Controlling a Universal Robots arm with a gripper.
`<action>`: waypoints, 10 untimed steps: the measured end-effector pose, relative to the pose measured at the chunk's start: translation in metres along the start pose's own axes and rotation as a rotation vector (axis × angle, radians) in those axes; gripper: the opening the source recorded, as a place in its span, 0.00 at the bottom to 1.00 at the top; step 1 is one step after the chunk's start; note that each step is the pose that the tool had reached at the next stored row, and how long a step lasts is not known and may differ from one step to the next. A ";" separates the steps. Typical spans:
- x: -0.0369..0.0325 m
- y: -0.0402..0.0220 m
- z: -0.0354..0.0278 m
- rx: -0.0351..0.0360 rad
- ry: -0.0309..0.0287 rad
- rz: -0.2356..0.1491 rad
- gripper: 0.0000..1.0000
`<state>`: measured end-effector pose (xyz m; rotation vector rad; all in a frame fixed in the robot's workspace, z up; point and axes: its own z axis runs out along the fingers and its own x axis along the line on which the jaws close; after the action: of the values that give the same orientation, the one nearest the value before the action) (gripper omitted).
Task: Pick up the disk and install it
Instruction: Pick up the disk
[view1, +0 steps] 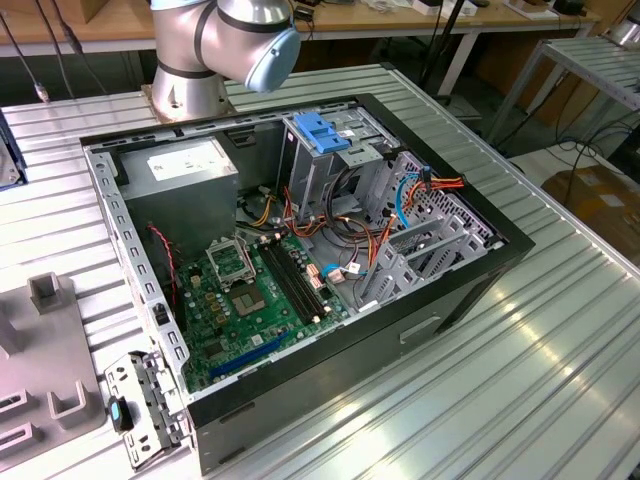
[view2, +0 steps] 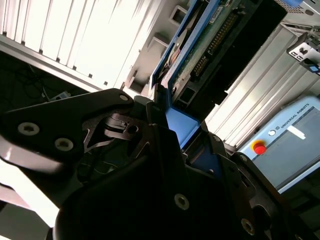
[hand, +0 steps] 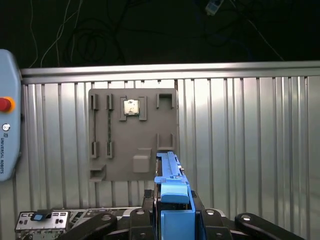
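Exterior view: bright, even overhead light. Broad glare streaks on the ribbed table (view1: 520, 380); soft shadow inside the case (view1: 160, 215) along its walls.
Second wrist view: table slats blown out white; gripper (view2: 177, 120) near-black silhouette; disk (view2: 210, 45) dim.
First wrist view: table evenly lit, background dark.

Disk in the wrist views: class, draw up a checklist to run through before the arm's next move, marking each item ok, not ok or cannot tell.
1. Disk gripped by the end effector: ok.
2. Disk's far end clear of the grey fixture plate: cannot tell.
3. Computer case open, inside exposed: ok.
4. Free bay in the drive cage: cannot tell.
5. Cables clear of the drive cage: not ok, they crowd beside it.
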<state>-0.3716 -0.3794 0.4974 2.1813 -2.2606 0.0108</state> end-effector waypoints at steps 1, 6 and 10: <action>0.0021 -0.0005 0.0001 0.0000 0.0000 0.000 0.37; 0.0083 -0.0026 0.0004 0.0001 0.0003 0.000 0.37; 0.0093 -0.0064 0.0004 0.0001 0.0003 0.000 0.37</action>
<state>-0.3654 -0.3889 0.4970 2.1811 -2.2605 0.0112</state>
